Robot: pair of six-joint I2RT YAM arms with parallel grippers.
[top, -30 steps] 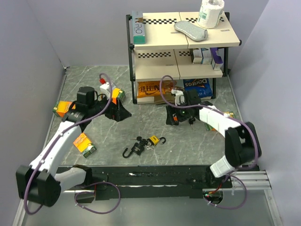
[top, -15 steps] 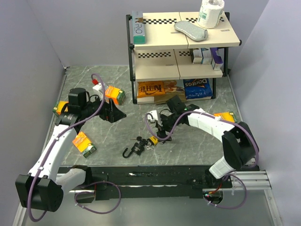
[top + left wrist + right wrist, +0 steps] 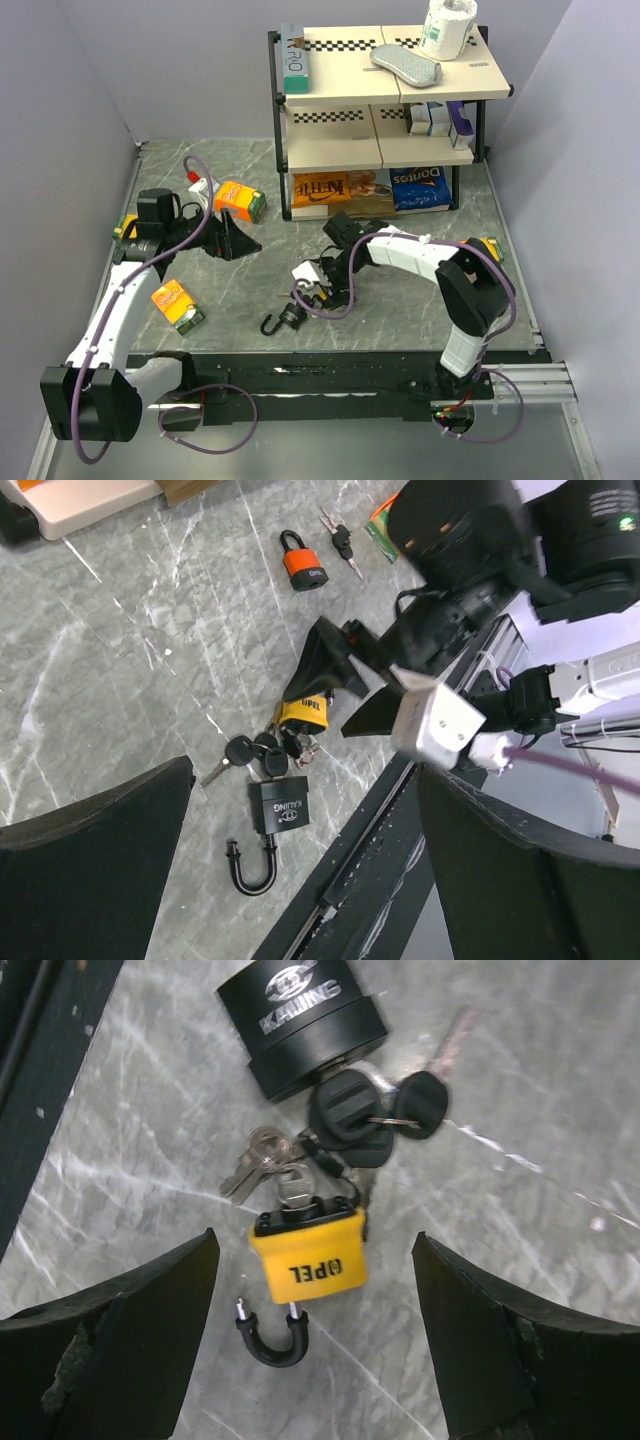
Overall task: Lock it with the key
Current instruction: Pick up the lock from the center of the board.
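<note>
Right hand (image 3: 312, 1250) spread wide above the yellow padlock (image 3: 308, 1260) — left hand (image 3: 305, 775) likewise spread.

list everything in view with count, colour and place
yellow padlock: 1, yellow, table centre
black padlock: 1, black, beside it
orange padlock: 1, orange, table, apart
keys: several, black and silver, between yellow and black padlocks
cartons: at least 3, orange, table left
rack: 1, black and cream, table rear
paper roll: 1, white, rack top
snack bags: 2, brown and blue, rack bottom
left pincer: 1, black, open, near cartons
right pincer: 1, black, open above yellow padlock
</note>
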